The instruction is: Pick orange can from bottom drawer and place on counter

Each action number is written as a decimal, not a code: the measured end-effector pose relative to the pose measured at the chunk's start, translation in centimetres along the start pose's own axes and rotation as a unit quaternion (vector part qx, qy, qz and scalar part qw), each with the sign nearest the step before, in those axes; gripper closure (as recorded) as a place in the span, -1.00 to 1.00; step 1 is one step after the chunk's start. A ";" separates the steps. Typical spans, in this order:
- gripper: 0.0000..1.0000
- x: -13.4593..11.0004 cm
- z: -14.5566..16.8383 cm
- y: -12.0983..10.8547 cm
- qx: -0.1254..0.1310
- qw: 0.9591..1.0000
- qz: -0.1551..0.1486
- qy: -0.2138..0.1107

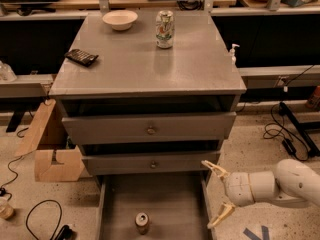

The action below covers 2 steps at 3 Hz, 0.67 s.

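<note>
Camera view: my fingers hang spread open at lower right, beside the right wall of the bottom drawer — the approach, by my judgement. The orange can stands on the drawer floor at bottom centre, long axis vertical, tab end up. The next move calls for going left and down to straddle it.
</note>
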<state>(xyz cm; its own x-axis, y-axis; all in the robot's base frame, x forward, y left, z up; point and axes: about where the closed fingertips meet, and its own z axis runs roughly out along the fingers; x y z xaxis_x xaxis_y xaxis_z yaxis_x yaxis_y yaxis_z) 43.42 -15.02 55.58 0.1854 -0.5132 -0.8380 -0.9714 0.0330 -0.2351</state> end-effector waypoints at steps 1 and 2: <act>-1.00 1.1 4.4 0.6 -0.019 1.000 -0.014 0.000; -1.00 4.8 12.0 1.9 -0.029 0.999 -0.003 -0.019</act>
<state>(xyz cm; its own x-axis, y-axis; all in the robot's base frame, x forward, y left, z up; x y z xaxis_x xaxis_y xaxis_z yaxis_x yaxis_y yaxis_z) 44.22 -7.12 45.15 0.1948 -0.4805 -0.8551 -0.9772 -0.0204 -0.2112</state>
